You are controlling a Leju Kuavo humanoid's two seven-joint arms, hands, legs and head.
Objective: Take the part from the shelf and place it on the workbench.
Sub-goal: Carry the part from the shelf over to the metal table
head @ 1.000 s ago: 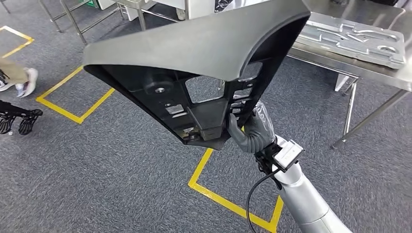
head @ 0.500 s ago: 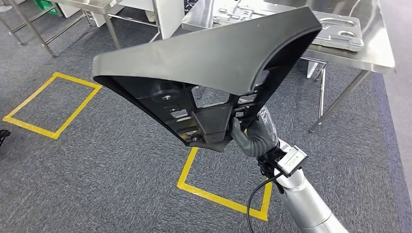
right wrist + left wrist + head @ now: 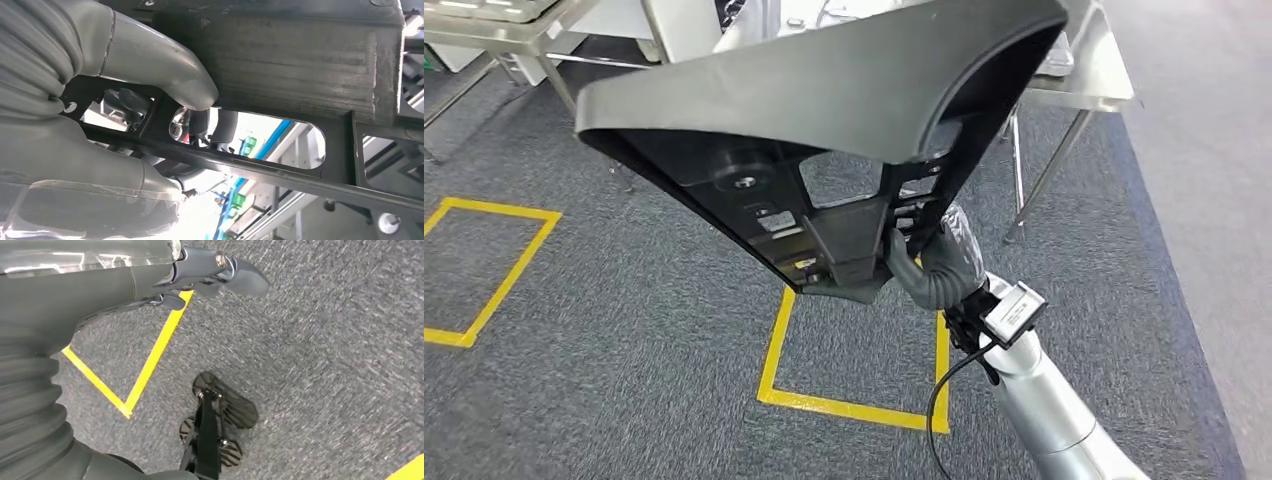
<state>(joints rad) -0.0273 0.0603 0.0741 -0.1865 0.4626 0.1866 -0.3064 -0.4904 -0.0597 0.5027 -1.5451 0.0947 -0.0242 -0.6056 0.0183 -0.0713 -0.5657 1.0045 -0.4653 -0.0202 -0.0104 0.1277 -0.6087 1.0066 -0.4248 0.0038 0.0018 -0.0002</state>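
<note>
- the right hand [image 3: 936,262] grips the part [image 3: 824,110] at its lower end, fingers hooked through a slot in the ribbed underside, held up above the carpet floor [image 3: 624,330].
- in the right wrist view the thick grey thumb [image 3: 165,70] presses on the black frame of the part [image 3: 300,65], and darker fingers [image 3: 200,125] show through the slot behind a thin bar.
- the part is a broad black panel with a smooth curved outer face on top and a ribbed inner face with cut-outs turned toward the camera; it tilts, with its wide end reaching up and left.
- the silver right arm [image 3: 1044,400] rises from the lower right, with a small box and a black cable at the wrist.
- the left hand [image 3: 210,270] hangs over the carpet with nothing in it; its fingers lie loosely apart.
- yellow tape squares [image 3: 854,400] mark the floor beneath the part and further left.
- a steel table [image 3: 1084,85] stands beyond the part, its near right corner and legs visible past the part's upper edge; the part is not on it.
</note>
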